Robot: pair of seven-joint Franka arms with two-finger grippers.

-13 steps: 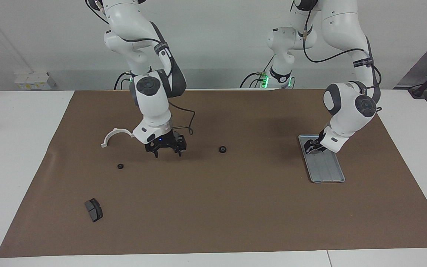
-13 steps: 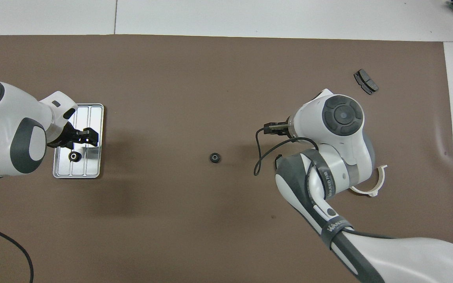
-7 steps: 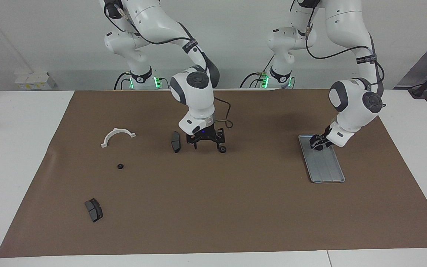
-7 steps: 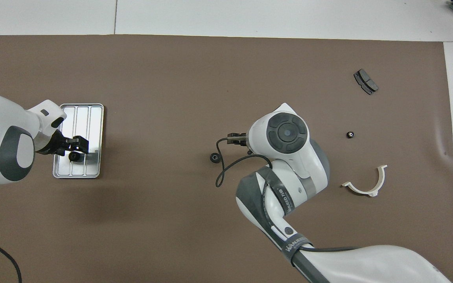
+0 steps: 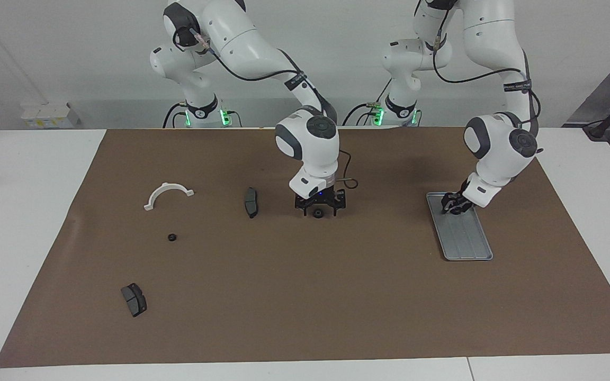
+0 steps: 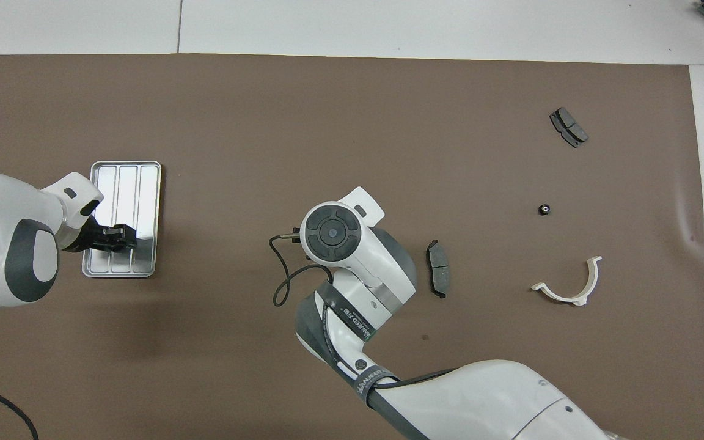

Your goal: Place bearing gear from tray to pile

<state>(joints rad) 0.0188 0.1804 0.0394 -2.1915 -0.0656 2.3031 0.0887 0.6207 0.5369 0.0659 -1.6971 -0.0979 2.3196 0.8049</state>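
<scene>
The silver-grey ridged tray [image 5: 466, 241] lies toward the left arm's end of the table; it also shows in the overhead view [image 6: 144, 183]. My left gripper [image 5: 451, 206] is down on the tray's end nearer the robots, and in the overhead view [image 6: 120, 238] it covers the bearing gear there. My right gripper [image 5: 318, 210] is open and low at mid-table, its fingers on either side of a black bearing gear [image 5: 316, 213] on the mat. The pile lies loose toward the right arm's end: two brake pads [image 5: 251, 202] [image 5: 134, 299] and a white half-ring bracket [image 5: 169, 193].
Another small black gear [image 5: 172, 237] lies on the brown mat [image 5: 305, 296] between the bracket and the farther brake pad. In the overhead view my right arm's wrist [image 6: 332, 232] hides the mid-table gear.
My right gripper swung from over the pile to mid-table and came down around the gear there, uncovering a brake pad. My left gripper moved along the tray toward the robots and dropped over its gear.
</scene>
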